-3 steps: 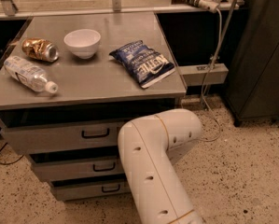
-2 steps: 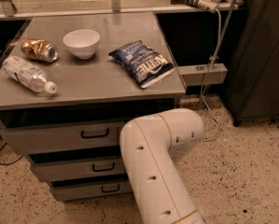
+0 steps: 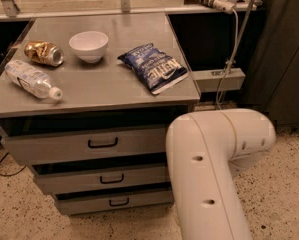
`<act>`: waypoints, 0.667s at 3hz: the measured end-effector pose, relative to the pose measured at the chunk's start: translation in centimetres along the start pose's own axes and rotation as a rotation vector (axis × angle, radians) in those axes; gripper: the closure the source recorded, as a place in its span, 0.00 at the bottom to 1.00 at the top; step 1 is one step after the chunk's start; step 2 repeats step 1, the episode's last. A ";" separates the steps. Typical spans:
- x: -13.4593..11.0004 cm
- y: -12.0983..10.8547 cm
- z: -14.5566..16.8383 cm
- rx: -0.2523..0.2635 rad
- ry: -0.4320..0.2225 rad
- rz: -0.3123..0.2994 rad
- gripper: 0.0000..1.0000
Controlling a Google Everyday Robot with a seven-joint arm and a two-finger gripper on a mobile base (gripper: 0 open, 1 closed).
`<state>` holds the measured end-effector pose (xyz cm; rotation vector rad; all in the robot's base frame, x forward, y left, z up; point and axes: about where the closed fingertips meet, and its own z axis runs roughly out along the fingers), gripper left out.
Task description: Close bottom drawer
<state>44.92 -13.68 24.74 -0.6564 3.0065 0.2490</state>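
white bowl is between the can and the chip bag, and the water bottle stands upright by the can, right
Not quite: the camera view shows the water bottle lying on its side, not upright. The white bowl does sit between the can and the chip bag. The pincer is out of view; only the white arm shows, lower right.

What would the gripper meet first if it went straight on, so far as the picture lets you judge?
That cannot be told: the gripper is out of view. Only the arm shows, its elbow in front of the right end of the top drawer.
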 end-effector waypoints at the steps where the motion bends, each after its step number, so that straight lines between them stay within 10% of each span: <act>1: 3.3 0.4 -1.6 -0.002 0.050 -0.004 0.81; 2: 3.3 0.4 -1.6 -0.002 0.050 -0.004 0.81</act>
